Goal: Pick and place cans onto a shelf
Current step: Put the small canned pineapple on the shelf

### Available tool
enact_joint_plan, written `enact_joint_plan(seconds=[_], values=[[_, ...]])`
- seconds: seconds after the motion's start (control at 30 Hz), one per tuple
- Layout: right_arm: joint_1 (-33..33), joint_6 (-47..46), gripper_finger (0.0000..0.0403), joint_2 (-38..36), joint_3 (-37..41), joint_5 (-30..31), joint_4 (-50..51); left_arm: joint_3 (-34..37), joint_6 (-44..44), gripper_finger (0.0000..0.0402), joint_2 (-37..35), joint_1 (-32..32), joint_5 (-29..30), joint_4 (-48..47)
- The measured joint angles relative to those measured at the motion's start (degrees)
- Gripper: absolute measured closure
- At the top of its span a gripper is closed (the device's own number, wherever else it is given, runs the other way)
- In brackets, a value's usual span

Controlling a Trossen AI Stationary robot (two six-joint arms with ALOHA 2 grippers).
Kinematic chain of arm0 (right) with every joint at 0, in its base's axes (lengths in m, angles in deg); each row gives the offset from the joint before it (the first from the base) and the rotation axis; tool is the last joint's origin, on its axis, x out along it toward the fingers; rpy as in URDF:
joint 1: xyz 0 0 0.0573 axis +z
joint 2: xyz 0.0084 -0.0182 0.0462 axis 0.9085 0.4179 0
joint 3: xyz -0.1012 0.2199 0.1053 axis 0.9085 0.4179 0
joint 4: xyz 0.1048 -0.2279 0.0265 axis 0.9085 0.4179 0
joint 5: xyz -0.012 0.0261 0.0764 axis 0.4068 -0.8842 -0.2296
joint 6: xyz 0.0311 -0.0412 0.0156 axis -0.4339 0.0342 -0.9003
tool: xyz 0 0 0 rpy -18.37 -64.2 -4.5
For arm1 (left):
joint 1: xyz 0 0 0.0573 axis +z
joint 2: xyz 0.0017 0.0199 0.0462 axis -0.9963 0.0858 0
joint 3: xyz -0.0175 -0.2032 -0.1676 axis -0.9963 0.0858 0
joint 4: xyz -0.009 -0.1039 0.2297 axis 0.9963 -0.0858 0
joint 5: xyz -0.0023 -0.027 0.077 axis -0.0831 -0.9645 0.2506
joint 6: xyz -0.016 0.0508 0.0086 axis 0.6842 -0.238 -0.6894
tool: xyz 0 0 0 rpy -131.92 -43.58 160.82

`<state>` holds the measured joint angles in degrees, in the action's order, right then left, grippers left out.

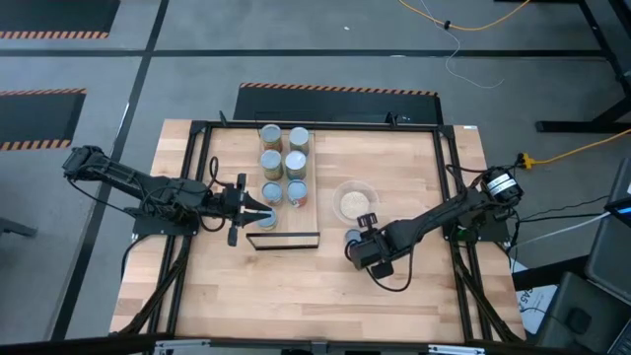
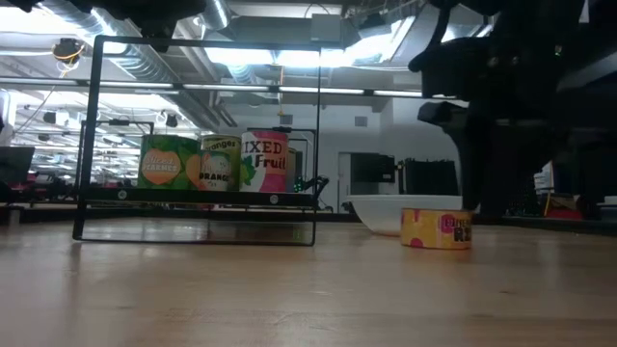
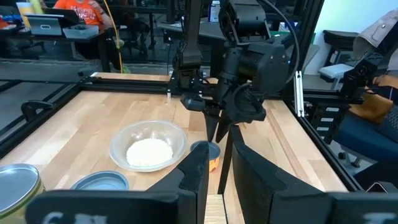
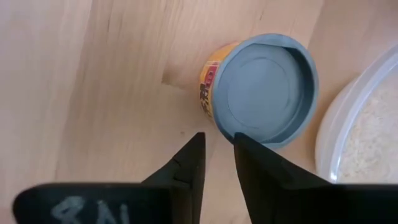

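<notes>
A short orange-labelled can point(image 4: 264, 87) with a pale-blue top stands alone on the tabletop beside the clear bowl point(image 4: 367, 137). My right gripper point(image 4: 219, 138) points steeply down at the can's near side. Its fingers are open by a narrow gap with nothing between them. Several cans point(image 1: 283, 163) stand in two rows on the shelf point(image 1: 296, 231), a light board in a thin black frame point(image 2: 193, 196). My left gripper point(image 1: 258, 212) hovers over the shelf's near end. Its fingers point(image 3: 194, 177) are also a narrow gap apart and hold nothing. My right gripper has one fingertip point(image 4: 241, 144) at the edge of the can's rim point(image 4: 231, 132), coming from above and slanting down. I cannot tell whether it touches the rim. The can stands upright on the table.
The bowl point(image 1: 355, 202) of pale grains sits just beyond the lone can point(image 1: 352, 236). Black rails point(image 1: 446, 177) run along the table's sides. Bare wood lies toward the near edge point(image 1: 296, 296). A person in orange point(image 3: 81, 12) sits far behind the table.
</notes>
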<state>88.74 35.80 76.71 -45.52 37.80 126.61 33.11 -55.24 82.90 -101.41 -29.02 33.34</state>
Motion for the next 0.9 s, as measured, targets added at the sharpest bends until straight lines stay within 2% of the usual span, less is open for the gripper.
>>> enact_joint_plan(seconds=[0.7,0.9], values=[[0.00,3.47,0.0313,0.11,0.09,0.51,-7.09,0.00,0.00,0.0337,0.00,0.00,0.01,-0.02],[-0.02,7.69,0.0313,0.11,0.09,0.49,-8.02,0.00,0.00,0.0337,0.00,0.00,0.00,-0.02]])
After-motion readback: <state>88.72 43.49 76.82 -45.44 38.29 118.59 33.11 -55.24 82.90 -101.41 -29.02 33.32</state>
